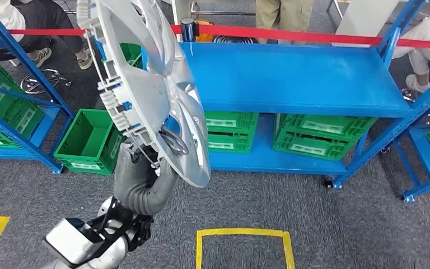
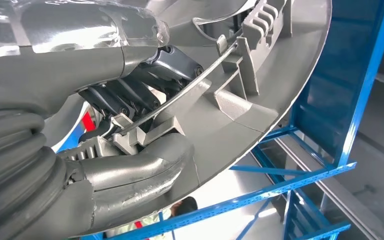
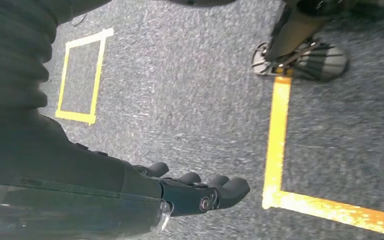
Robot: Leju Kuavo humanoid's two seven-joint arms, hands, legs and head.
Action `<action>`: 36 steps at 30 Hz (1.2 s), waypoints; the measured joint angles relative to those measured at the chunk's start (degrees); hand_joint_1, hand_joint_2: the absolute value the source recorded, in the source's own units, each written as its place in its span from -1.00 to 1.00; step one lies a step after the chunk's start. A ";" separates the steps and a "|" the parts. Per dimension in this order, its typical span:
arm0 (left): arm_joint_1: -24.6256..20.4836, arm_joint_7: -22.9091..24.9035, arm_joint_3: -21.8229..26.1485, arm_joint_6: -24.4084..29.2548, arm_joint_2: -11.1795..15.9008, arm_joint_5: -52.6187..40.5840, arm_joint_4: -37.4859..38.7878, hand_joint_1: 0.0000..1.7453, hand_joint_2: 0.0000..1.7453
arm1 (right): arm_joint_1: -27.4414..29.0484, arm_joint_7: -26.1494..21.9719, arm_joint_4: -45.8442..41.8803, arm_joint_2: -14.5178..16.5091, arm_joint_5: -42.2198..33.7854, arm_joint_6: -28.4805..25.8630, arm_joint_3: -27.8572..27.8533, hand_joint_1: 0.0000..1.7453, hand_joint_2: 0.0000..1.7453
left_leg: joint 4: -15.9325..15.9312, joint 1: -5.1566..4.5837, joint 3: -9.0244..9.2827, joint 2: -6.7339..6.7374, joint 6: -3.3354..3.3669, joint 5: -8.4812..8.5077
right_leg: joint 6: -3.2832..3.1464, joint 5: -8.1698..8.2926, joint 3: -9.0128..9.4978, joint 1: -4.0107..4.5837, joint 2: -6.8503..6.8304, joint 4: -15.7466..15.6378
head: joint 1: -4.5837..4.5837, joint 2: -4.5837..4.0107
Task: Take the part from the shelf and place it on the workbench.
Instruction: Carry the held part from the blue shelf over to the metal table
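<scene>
1. While gripped at its rim by left hand (image 2: pixel 130 135), hubcap (image 1: pixel 151 95) stands nearly on edge, raised high at left, in front of blue shelf (image 1: pixel 291 78) and clear of its top board.
2. Judged as carry stage: part off shelf, workbench not visible in any picture.
3. Best kept tilted as now, rim clamped firmly between thumb and fingers (image 2: pixel 115 97); thin rim and wire ring suggest easy slipping or twisting under swing.
4. Best turned slowly, keeping far edge away from shelf posts and red tape (image 1: pixel 291 35).
5. Right hand (image 3: pixel 195 192) hangs over carpet near yellow floor tape (image 3: pixel 277 135), fingers loosely curled, holding nothing.
6. Left wrist view gives grip detail: thumb under rim, dark fingers across ribs. Head view gives hubcap's position against shelf and green crates (image 1: pixel 87 140).
</scene>
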 joint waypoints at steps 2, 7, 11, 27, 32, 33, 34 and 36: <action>0.10 0.18 0.43 0.03 0.10 0.43 -0.01 1.00 1.00 | 0.04 -0.09 -0.01 -0.01 -0.02 -0.22 0.00 -1.00 1.00 | 6.67 0.15 -1.22 0.00 -0.46 -3.34 | 0.04 1.11 -1.98 -0.01 -0.06 0.52 | -0.09 0.00; 0.26 1.09 1.05 0.02 0.44 0.74 -0.34 1.00 1.00 | 0.01 -1.65 -0.02 0.31 0.17 -0.73 0.00 -1.00 1.00 | -1.43 0.52 7.96 0.09 -1.19 0.72 | 1.10 2.80 -7.15 -0.36 -0.08 3.68 | -0.19 0.00; 1.04 1.93 1.66 0.05 0.59 0.80 -0.70 1.00 1.00 | 0.17 -2.23 -0.02 0.37 0.71 -0.81 0.00 -1.00 1.00 | -6.73 0.10 10.61 0.01 0.66 -0.63 | 2.26 3.91 -8.46 -0.50 0.13 4.98 | -0.31 0.00; 3.85 4.16 1.99 1.73 1.14 -0.24 -2.39 1.00 1.00 | 0.02 -4.23 -0.04 0.80 1.65 -1.92 0.24 -1.00 1.00 | -7.29 -0.10 2.48 0.57 0.68 7.81 | 0.85 -2.79 2.22 0.14 0.45 0.68 | 0.17 0.00; 4.06 4.08 2.01 1.72 1.28 -0.24 -2.38 1.00 1.00 | 0.12 -4.24 -0.03 0.81 1.62 -1.92 0.24 -1.00 1.00 | 4.69 0.09 -0.94 0.00 -0.40 -2.75 | 0.07 0.84 -1.53 -0.19 0.00 0.26 | -0.19 0.00; 4.11 4.09 2.01 1.73 1.31 -0.24 -2.37 1.00 1.00 | 0.13 -4.24 -0.03 0.81 1.62 -1.91 0.24 -1.00 1.00 | 7.21 0.12 -1.05 -0.02 -0.59 -3.12 | 0.14 1.37 -2.54 -0.18 -0.04 0.59 | -0.23 0.00; 4.16 4.09 2.01 1.73 1.31 -0.24 -2.37 1.00 1.00 | 0.15 -4.24 -0.03 0.84 1.63 -1.91 0.24 -1.00 1.00 | 8.02 0.13 -0.36 -0.01 -0.74 -2.19 | 0.26 1.85 -3.62 -0.21 -0.08 1.03 | -0.26 0.00; 4.18 4.09 2.01 1.74 1.32 -0.25 -2.37 1.00 1.00 | 0.18 -4.24 -0.04 0.91 1.63 -1.90 0.24 -1.00 1.00 | 4.06 0.16 3.85 0.06 -0.86 0.82 | 0.63 2.58 -5.70 -0.34 -0.13 2.22 | -0.34 0.00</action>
